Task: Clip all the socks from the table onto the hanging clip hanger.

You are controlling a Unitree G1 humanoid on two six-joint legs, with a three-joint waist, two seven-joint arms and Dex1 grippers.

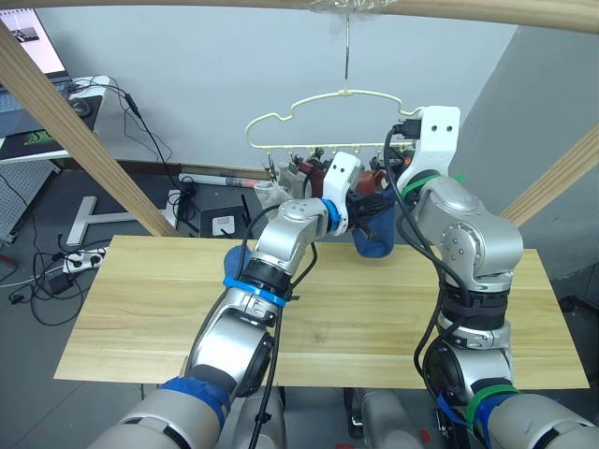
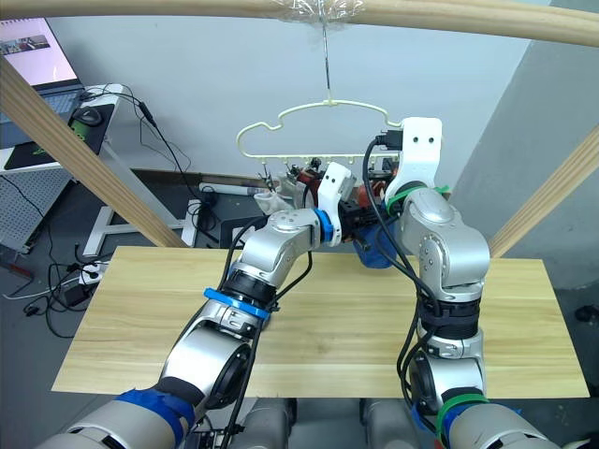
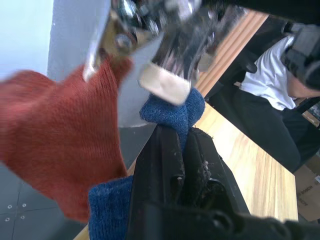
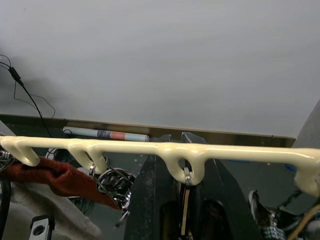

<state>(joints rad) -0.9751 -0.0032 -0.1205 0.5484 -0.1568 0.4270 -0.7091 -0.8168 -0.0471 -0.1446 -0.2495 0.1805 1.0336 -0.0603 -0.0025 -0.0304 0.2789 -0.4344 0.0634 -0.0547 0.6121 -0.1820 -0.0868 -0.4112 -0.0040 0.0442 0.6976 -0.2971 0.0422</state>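
The left claw [image 3: 181, 150] pinches the cuff of a blue sock [image 3: 172, 111] and lifts it to a metal clip [image 3: 167, 67] so the jaws can bite. The right claw [image 4: 182, 200] brackets a clip under the clip hanger [image 1: 323, 98], apparently steadying it; its gap I cannot tell. A rust-red sock [image 3: 55, 135] already hangs beside, above the tabletop [image 1: 374, 318].

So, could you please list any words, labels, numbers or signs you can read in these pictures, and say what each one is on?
None can be read.
Laptop screen on the side desk: its content is too small to read.
Dark mat below it: a green mark, too blurred to read.
Striped tube on the floor by the wall: coloured bands, no legible letters.
Blue sock, clip hanger: no print visible.
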